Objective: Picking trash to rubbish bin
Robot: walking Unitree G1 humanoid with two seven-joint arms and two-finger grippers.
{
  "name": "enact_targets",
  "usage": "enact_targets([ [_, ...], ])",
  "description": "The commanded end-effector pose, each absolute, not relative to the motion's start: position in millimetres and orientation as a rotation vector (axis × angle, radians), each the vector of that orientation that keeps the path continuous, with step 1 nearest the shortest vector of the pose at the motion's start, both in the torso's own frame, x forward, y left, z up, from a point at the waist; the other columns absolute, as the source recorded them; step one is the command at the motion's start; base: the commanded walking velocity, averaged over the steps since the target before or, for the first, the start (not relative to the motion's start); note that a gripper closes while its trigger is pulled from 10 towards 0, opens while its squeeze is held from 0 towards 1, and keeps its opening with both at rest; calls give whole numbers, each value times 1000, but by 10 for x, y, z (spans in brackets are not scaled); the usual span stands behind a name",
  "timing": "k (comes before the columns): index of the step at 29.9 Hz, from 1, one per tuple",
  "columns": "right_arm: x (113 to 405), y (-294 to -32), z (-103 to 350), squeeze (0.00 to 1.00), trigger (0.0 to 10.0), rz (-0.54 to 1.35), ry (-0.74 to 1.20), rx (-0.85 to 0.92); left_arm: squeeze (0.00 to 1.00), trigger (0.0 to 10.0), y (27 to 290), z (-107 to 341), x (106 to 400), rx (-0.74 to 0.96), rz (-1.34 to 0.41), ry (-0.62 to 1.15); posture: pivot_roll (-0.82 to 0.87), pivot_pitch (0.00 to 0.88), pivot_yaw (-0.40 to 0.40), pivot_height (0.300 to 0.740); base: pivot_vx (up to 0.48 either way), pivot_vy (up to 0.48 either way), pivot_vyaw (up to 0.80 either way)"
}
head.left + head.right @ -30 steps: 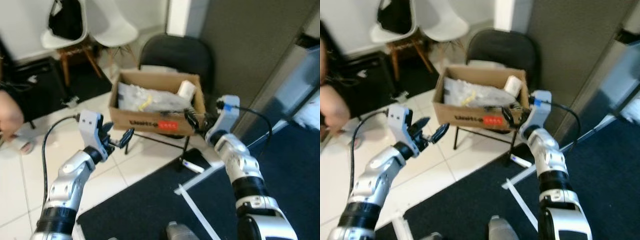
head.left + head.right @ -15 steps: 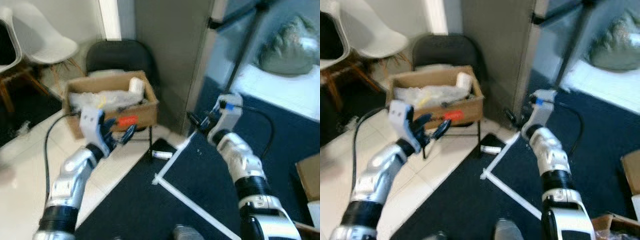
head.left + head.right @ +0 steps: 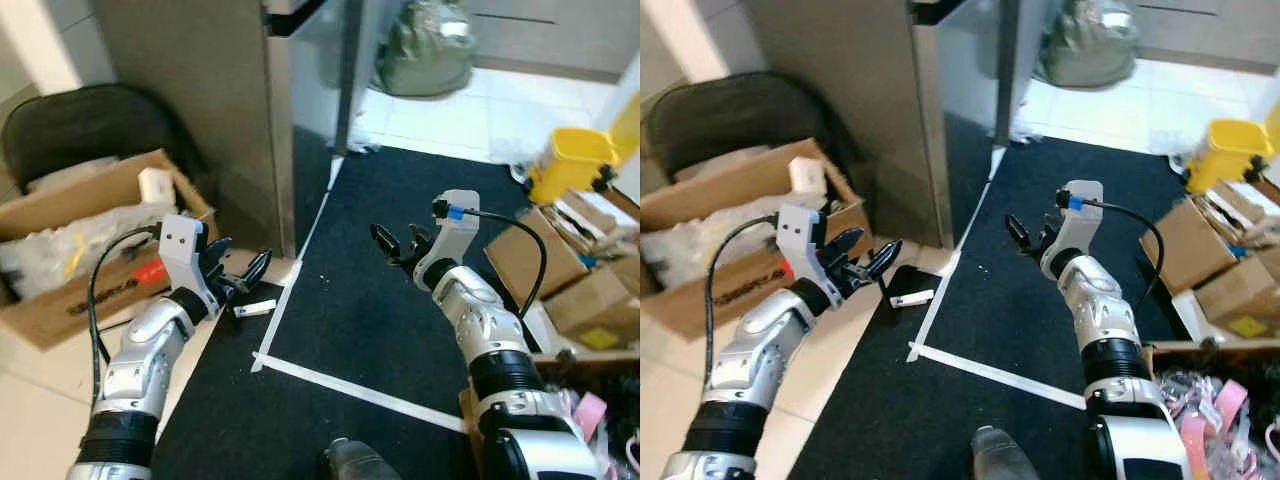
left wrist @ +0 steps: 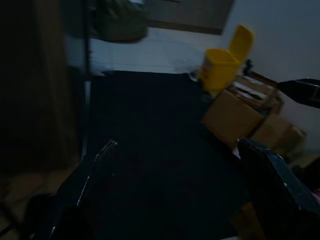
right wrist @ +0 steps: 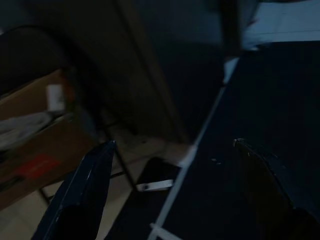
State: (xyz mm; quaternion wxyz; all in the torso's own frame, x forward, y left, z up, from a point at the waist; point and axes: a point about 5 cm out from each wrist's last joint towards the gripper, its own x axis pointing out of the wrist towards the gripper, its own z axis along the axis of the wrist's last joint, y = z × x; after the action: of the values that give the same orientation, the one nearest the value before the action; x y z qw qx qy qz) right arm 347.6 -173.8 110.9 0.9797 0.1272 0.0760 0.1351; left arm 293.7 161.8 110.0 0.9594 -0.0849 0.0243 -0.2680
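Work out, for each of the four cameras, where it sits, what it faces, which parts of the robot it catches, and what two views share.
Left eye view: on the head, looking down at the black carpet; both silver arms, left claw and right claw open.
Right eye view: beside it, same scene; cardboard box on the left.
Left wrist view: along the left claw's fingers, toward the yellow bin.
Right wrist view: along the right claw's fingers, toward the box.
Shared: the yellow bin also shows in both eye views.
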Motion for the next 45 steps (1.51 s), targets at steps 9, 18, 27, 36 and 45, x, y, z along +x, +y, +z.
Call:
enact_targets([
  [9,3468,-1710,1072,0,10000,281,176,248,0,10000,1647,1077,2930,-173,-533,63,-103,0,23,740,0,0,-763],
  [18,3468,-1708,1071,0,10000,283,178,243,0,10000,1644,1079,2931,-175,-533,63,-104,0,22,740,0,0,-763],
  [27,3466,-1705,1067,0,10000,284,181,241,0,10000,1644,1079,2932,-176,-532,63,-104,0,21,740,0,0,-763],
  [36,3467,-1705,1063,0,10000,285,183,240,0,10000,1644,1078,2934,-175,-533,63,-104,0,22,740,0,0,-763],
  [45,3468,-1704,1058,0,10000,285,184,238,0,10000,1642,1075,2934,-173,-534,64,-105,0,22,740,0,0,-763],
])
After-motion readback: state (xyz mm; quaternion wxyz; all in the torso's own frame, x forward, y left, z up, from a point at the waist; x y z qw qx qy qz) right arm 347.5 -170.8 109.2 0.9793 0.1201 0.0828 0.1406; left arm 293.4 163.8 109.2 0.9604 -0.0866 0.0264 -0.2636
